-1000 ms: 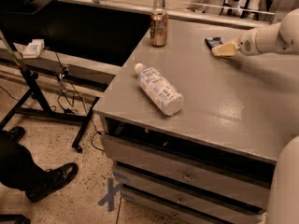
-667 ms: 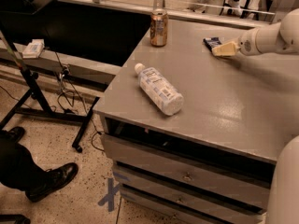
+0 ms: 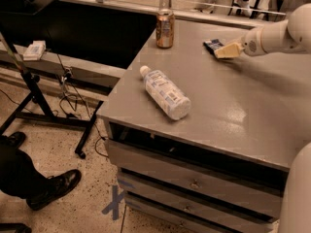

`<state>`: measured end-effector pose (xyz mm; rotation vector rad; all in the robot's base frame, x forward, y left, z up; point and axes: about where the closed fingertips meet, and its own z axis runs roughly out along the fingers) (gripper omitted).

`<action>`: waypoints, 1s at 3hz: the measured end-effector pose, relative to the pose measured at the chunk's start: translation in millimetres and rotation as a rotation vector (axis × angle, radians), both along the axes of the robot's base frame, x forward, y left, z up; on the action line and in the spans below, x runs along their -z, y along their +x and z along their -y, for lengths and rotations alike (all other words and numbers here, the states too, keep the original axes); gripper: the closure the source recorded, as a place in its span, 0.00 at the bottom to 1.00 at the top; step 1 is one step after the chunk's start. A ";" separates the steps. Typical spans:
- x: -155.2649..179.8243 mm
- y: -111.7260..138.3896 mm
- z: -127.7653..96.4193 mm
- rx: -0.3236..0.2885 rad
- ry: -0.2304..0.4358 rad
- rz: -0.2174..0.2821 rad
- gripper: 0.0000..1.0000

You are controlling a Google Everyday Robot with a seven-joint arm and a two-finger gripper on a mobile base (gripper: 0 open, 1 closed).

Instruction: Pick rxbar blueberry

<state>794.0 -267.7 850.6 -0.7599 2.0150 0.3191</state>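
The rxbar blueberry (image 3: 212, 43), a small flat dark navy wrapper, is held in my gripper's fingers just over the grey table top (image 3: 252, 101) near the far edge, right of the bronze can. My gripper (image 3: 224, 51), cream-coloured at the end of the white arm (image 3: 277, 35), reaches in from the right and sits low over the table right at the bar's near right end, covering part of it.
A bronze drink can (image 3: 165, 29) stands at the far left corner of the table. A clear plastic bottle (image 3: 165, 92) lies on its side near the left front edge. Drawers (image 3: 194, 183) are below. A person's shoe (image 3: 51, 188) and a black stand (image 3: 34, 89) are on the floor at left.
My gripper has edged a little to the left, carrying the bar along with it. The can and the bottle have not moved.
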 end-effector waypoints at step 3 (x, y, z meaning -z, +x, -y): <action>-89.5 -51.7 -102.7 -0.315 -0.084 0.171 1.00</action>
